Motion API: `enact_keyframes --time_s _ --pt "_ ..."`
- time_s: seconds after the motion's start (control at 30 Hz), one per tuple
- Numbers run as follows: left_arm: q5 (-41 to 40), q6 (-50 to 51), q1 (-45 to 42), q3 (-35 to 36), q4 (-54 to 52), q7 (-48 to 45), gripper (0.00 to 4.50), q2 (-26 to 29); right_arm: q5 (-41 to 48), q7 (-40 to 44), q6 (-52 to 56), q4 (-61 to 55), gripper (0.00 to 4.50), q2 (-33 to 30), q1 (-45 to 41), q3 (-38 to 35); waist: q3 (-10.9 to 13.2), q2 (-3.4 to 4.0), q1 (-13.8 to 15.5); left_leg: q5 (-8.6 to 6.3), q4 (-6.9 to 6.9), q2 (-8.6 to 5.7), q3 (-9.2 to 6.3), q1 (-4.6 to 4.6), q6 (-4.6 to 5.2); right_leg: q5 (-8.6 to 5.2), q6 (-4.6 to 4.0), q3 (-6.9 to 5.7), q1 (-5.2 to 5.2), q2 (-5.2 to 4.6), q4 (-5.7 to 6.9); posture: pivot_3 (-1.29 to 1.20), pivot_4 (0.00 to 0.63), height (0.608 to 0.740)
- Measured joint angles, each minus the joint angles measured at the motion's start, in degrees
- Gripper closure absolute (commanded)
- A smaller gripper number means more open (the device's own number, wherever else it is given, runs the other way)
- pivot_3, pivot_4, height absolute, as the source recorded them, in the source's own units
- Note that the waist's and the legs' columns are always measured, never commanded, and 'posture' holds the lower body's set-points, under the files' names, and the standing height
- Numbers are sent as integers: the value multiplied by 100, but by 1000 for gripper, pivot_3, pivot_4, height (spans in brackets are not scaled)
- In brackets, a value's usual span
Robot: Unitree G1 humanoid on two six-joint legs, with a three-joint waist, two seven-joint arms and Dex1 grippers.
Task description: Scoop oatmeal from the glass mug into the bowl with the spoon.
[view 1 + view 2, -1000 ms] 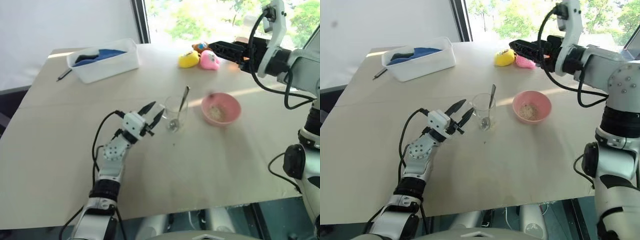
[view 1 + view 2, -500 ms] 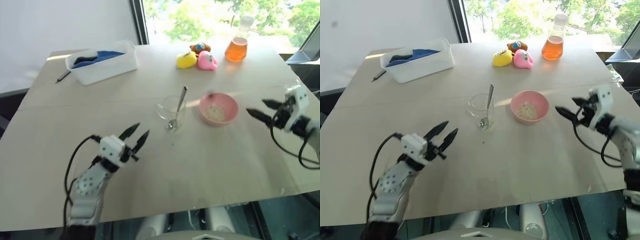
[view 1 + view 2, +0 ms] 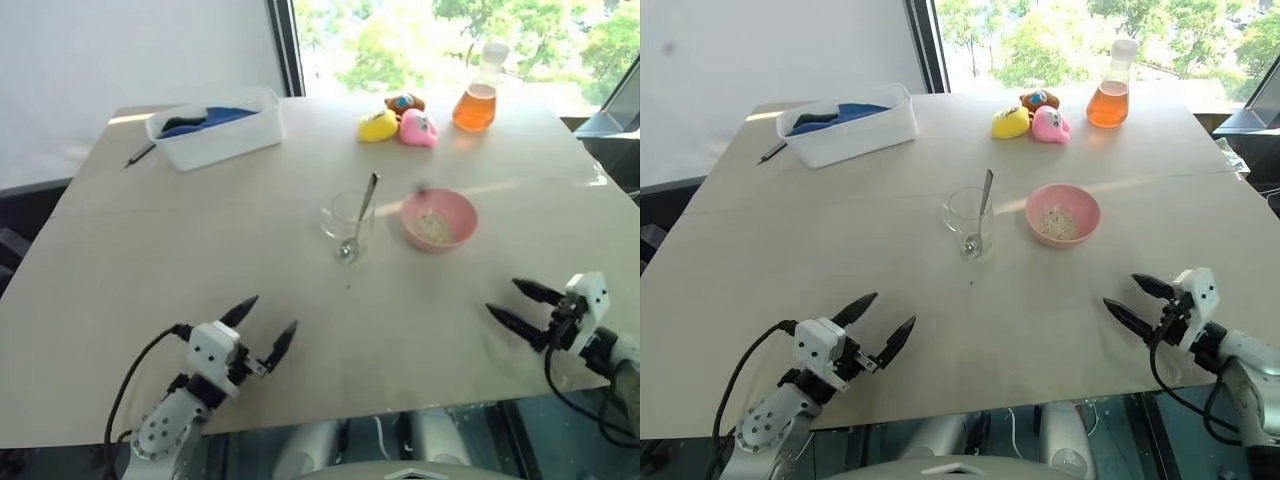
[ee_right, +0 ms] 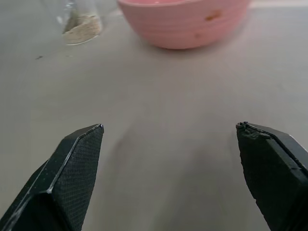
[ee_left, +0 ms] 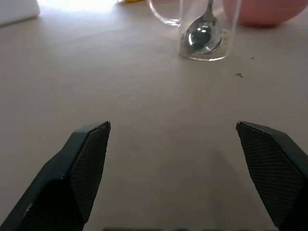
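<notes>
Change: both arms have pulled back from mid-table to the near edge; the right gripper (image 3: 1137,301), raised near the toys a second ago, is now low at the near right, and the left gripper (image 3: 883,322), formerly just beside the mug, is now at the near left with its jaws spread wider.
Oatmeal (image 3: 1057,221): a small pale heap sits inside the bowl; a thin layer of flakes also lies at the bottom of the mug.
Bowl (image 3: 1084,207): pink, upright at mid-table, just to the right of the mug, not touching it.
Glass mug (image 3: 960,212): clear, upright at the table's centre, handle towards the left.
Spoon (image 3: 980,210): released, held by neither gripper; it stands in the mug, its rounded end on the glass bottom and its handle leaning on the rim.
Left gripper state: fingers wide apart, empty, well apart from the mug.
Right gripper state: fingers wide apart, empty, well apart from the bowl.
Table (image 3: 840,240): pale wood.
Far side: a white tub (image 3: 855,135) with blue contents, a dark pen (image 3: 771,151) beside it, yellow and pink toys (image 3: 1032,122), and a flask of orange liquid (image 3: 1110,92).
</notes>
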Motion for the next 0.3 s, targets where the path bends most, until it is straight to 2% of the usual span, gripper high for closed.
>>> enact_keyframes --time_s 0.3 --pt "245 403 110 77 -210 467 19 -47 -258 -56 -95 70 47 3 -248 201 2 -4 10 -1 -4 0 -2 -5 -3 11 -18 -2 0 0 -15 0 150 740"
